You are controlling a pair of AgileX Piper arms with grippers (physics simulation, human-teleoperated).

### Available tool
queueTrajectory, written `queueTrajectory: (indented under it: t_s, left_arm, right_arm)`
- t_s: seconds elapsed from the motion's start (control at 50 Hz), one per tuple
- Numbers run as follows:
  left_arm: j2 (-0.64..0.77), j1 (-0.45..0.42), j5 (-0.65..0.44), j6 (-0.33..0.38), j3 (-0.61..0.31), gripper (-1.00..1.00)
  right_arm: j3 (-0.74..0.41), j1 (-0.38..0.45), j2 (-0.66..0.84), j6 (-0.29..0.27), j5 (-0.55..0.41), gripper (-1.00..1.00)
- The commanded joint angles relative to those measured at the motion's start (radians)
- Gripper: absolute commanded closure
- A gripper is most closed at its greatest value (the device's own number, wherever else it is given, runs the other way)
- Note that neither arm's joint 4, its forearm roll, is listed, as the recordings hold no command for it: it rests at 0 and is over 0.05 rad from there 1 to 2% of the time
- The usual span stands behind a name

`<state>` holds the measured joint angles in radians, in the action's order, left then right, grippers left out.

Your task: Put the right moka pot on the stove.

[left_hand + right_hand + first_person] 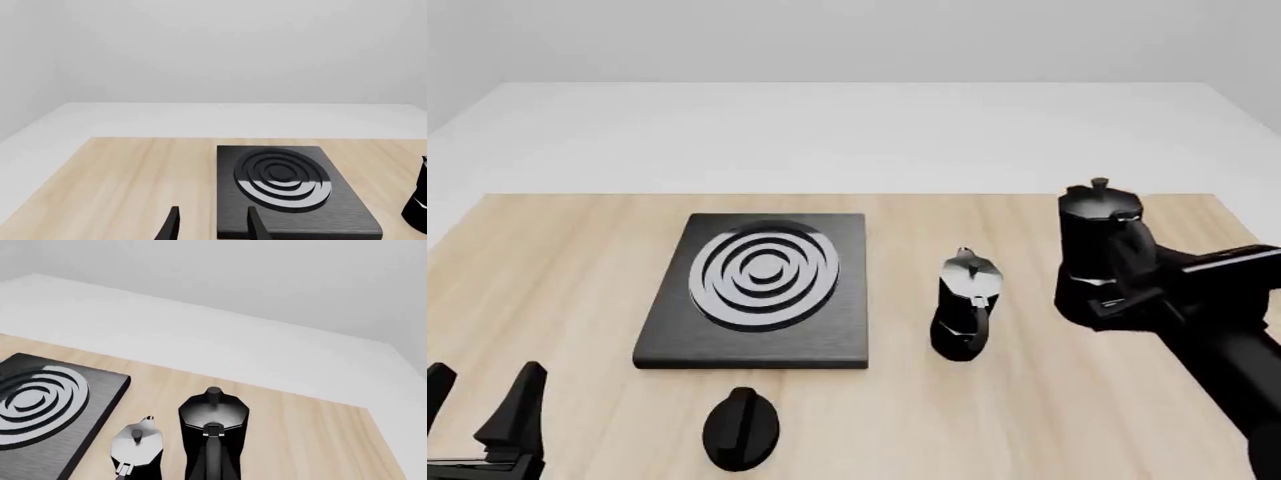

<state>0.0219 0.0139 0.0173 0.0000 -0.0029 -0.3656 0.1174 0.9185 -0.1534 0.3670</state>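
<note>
The right moka pot [1096, 235], black and faceted with a knobbed lid, hangs above the table's right side, looking larger than its twin. My right gripper [1126, 284] is shut on its handle side. In the right wrist view the pot [213, 415] fills the lower middle, handle toward the camera; the fingers are hidden there. The stove [761, 285], a black slab with silver rings, lies left of centre, and shows in the left wrist view [283, 190] and the right wrist view [40, 400]. My left gripper [481, 412] is open and empty at the near left, also seen in its own view [212, 225].
The other moka pot [965, 305], with a silver lid, stands on the table between the stove and the held pot, and shows in the right wrist view [137, 445]. A small black oval knob [741, 427] lies near the front edge, below the stove.
</note>
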Motion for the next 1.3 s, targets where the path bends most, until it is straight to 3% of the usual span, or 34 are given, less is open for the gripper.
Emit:
queueTrajectory:
  t_s: [0.02, 0.32, 0.68, 1.16, 1.3]
  left_arm:
    - [0.0, 0.0, 0.0, 0.0, 0.0, -1.0]
    - [0.0, 0.0, 0.0, 0.0, 0.0, -1.0]
    - [0.0, 0.0, 0.0, 0.0, 0.0, -1.0]
    - [0.0, 0.0, 0.0, 0.0, 0.0, -1.0]
    - [0.0, 0.0, 0.0, 0.0, 0.0, -1.0]
  right_arm:
    - [-0.126, 0.102, -0.039, 0.013, -0.065, 1.0]
    - [-0.254, 0.233, 0.13, 0.069, -0.003, 1.0]
    - [-0.444, 0.355, 0.396, 0.075, 0.07, 1.0]
    - [-0.643, 0.479, 0.547, 0.046, 0.035, 1.0]
    - [-0.68, 0.499, 0.607, 0.067, 0.053, 1.0]
